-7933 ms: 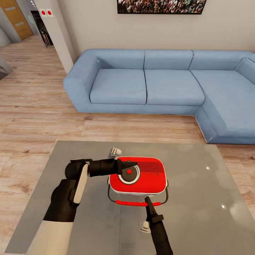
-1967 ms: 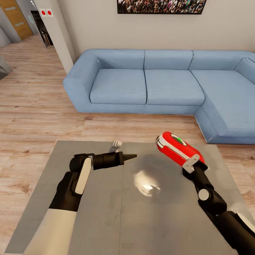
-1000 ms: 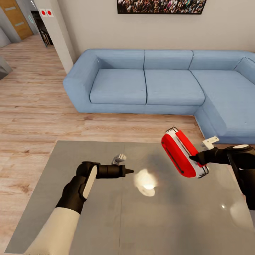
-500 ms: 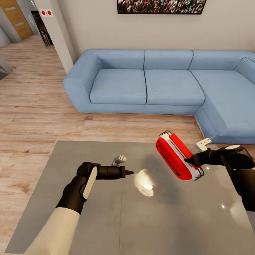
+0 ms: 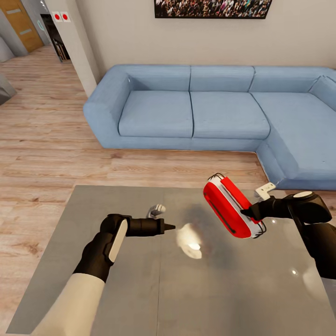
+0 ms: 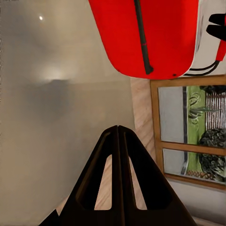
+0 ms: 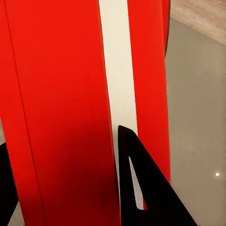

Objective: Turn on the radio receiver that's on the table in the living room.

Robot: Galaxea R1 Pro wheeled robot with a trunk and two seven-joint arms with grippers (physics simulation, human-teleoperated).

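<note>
Over table (image 5: 140, 280) — right tool (image 5: 246, 215) clamps tilted radio receiver (image 5: 228, 212).

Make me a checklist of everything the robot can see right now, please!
Surface: glossy grey table, light glare in the middle.
Job's things: red radio receiver lifted off the table, tilted on edge.
Clutter: nothing seen.
End effectors: right end effector clamped on the radio; left end effector shut, empty, pointing at the radio.
Cables: thin wire handle on the radio's end.
Surroundings: blue sofa, wood floor, crowd photo.
</note>
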